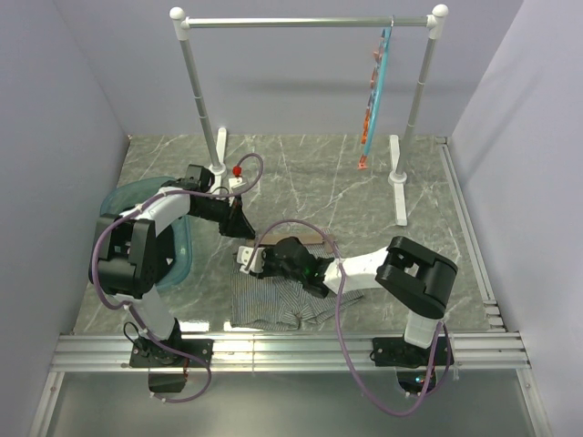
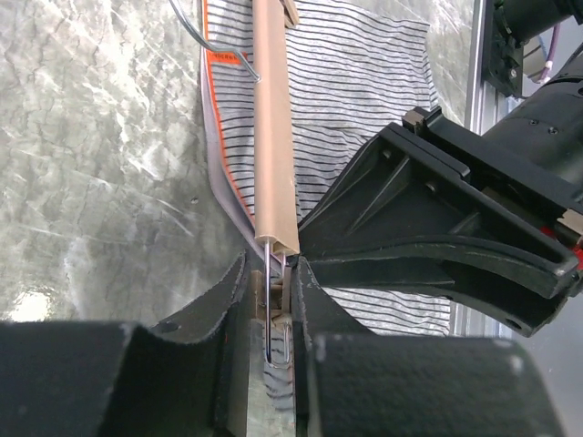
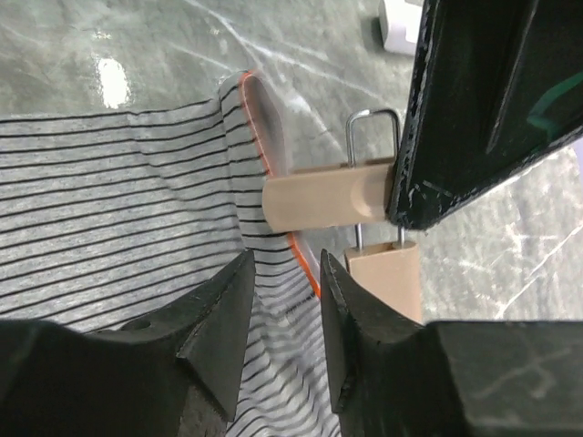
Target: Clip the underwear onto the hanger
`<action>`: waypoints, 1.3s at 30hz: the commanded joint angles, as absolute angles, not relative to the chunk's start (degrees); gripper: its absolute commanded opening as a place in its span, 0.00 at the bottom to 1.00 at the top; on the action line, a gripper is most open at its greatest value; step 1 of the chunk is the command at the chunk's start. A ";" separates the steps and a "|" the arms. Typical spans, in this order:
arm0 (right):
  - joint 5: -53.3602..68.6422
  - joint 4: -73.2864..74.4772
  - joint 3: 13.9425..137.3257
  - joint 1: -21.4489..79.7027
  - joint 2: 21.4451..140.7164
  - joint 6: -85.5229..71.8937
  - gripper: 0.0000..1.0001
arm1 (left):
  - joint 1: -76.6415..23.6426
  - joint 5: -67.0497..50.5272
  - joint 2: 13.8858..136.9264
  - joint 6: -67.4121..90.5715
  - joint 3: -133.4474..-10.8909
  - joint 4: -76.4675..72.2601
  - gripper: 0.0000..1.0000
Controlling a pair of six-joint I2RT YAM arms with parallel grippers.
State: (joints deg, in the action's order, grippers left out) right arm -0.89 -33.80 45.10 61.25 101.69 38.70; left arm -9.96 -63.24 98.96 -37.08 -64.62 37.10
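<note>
Our left gripper [image 2: 273,266] clamps the end clip [image 2: 276,314] of the hanger [image 2: 273,127]. Our right gripper [image 3: 287,269], parted, straddles the waistband edge of the underwear [image 3: 118,200]. Bare table [image 1: 310,173] lies toward twelve o'clock.

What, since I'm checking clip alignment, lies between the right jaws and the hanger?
The orange-edged waistband of the underwear, in the right wrist view.

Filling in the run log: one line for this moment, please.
left gripper: shut on wooden end clip | right gripper: open over grey-and-white striped underwear | light-brown wooden bar hanger: lying along waistband edge
</note>
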 commanded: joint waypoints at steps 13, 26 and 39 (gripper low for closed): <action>-2.99 -32.52 47.02 60.56 100.11 35.42 0.31 | -9.76 -61.00 98.17 -37.71 -63.72 36.92 0.31; 13.17 -27.79 47.54 58.36 99.84 41.40 0.40 | -9.76 -61.61 98.88 -38.67 -64.77 38.23 0.06; 17.93 -15.31 58.44 56.87 103.88 40.43 0.38 | -9.93 -62.05 98.61 -41.05 -65.57 41.13 0.01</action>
State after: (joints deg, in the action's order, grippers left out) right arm 14.83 -18.61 54.22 57.12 102.56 39.97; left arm -9.67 -60.82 99.22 -39.83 -63.99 39.79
